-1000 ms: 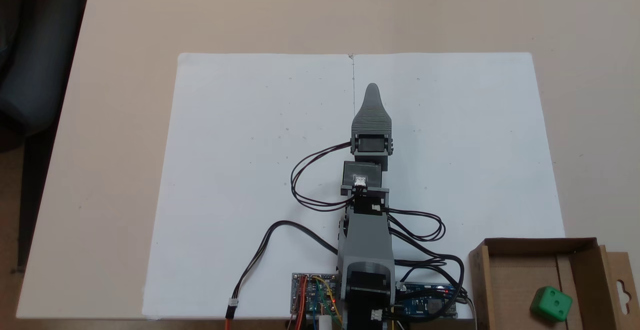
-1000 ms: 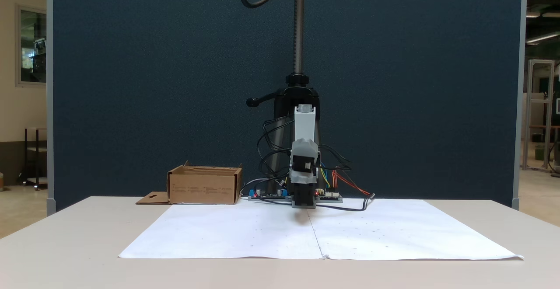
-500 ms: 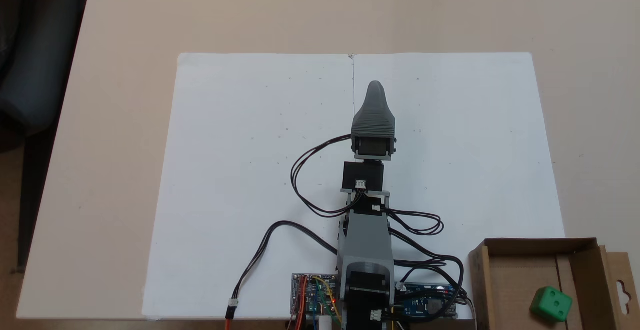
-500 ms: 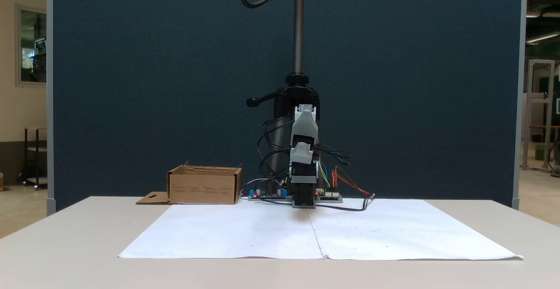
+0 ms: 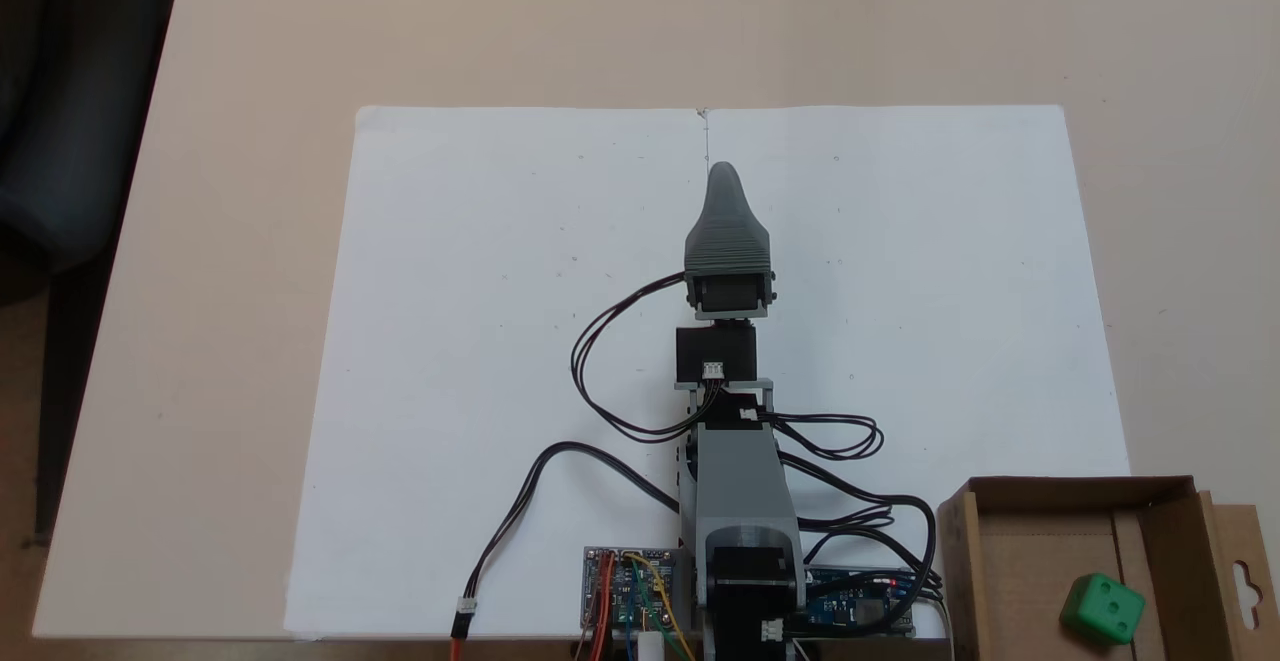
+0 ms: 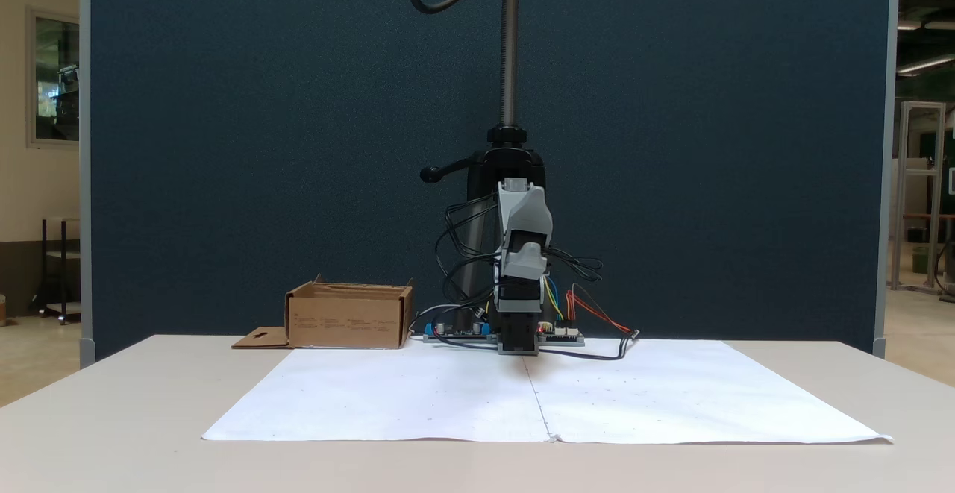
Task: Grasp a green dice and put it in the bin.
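Your counter (image 5: pixel 250 31) is a beige surface that fills most of the frame in a fixed view from above; behind it, in a fixed view from the front, stands a dark blue partition (image 6: pixel 261 105). White paper sheets (image 5: pixel 480 271) cover the middle of the counter, joined along a centre seam. Your arm (image 5: pixel 735 461) reaches from its base at the near edge out over the paper, close to that seam, with black cables (image 5: pixel 600 381) looping at both sides of it. The bin (image 5: pixel 1040 501), a brown cardboard box with a slotted side flap, sits at the lower right corner of the view from above, just beside the arm's base; from the front it appears left of the base (image 6: pixel 349 318). Circuit boards (image 5: pixel 630 586) lie flat by the base. The gripper (image 5: pixel 722 173) points away from the base above the paper; it is partly open. The green dice (image 5: pixel 1102 608) rests inside the bin, on its floor near the right wall, well apart from the gripper.
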### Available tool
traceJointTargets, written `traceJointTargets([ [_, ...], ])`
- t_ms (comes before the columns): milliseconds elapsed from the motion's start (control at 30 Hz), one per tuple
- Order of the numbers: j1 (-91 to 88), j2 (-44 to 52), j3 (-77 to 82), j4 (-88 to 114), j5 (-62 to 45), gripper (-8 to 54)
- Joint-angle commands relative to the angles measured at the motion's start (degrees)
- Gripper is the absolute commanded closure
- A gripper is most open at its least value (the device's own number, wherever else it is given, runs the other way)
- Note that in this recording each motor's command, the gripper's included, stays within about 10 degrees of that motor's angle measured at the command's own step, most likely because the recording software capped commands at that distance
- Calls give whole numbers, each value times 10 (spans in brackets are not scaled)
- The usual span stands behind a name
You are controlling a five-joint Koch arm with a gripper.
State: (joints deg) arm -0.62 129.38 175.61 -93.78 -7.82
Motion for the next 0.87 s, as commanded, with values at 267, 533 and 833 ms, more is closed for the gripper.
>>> traceJointTargets([
  [267,31,65,40,-58,-49,13],
  [533,21,62,40,-47,-46,11],
  [833,16,62,40,-45,-47,11],
])
